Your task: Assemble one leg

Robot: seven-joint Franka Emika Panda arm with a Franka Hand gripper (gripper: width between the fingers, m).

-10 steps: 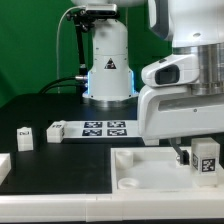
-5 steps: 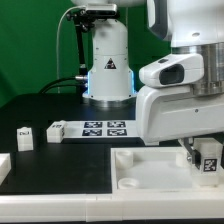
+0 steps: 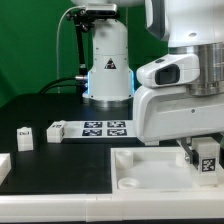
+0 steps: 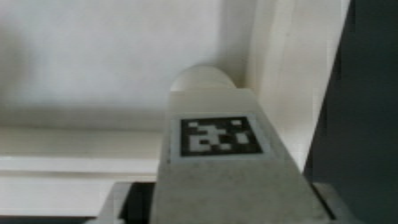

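Note:
My gripper [image 3: 200, 157] is shut on a leg [image 3: 207, 155], a small white peg with a black-and-white tag. It holds the leg upright over the corner of the large white square panel [image 3: 150, 168] nearest the exterior view's right. In the wrist view the leg [image 4: 222, 140] fills the middle between the gripper [image 4: 222, 205] fingers, its rounded end pointing at the white panel [image 4: 89, 80]. I cannot tell whether the leg touches the panel. Two more legs [image 3: 25, 133] [image 3: 55, 129] lie on the black table at the exterior view's left.
The marker board [image 3: 105, 127] lies flat behind the panel, in front of the robot base [image 3: 108, 70]. Another white part [image 3: 4, 165] sits at the edge on the exterior view's left. The panel's white edge [image 4: 365, 100] shows beside the leg in the wrist view.
The gripper with the leg has shifted very slightly sideways over the panel's corner. Nothing else has moved.

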